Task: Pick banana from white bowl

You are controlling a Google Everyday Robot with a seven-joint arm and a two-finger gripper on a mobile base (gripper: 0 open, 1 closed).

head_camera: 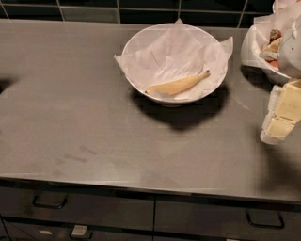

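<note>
The white bowl [141, 44] stands at the back middle of the steel counter, lined with crinkled white paper whose corners stick out past the rim. The pale yellow banana [178, 85] lies inside along the bowl's near side, its thin stem pointing right and up. My gripper [278, 117], with blocky cream fingers, hangs at the right edge of the view, to the right of the bowl and nearer to the front, apart from bowl and banana.
A second white bowl [251, 52] with red strawberries and paper stands at the back right, just behind the gripper. A dark tiled wall [141, 12] runs behind the counter. Drawers with handles [49, 202] sit below the counter's front edge.
</note>
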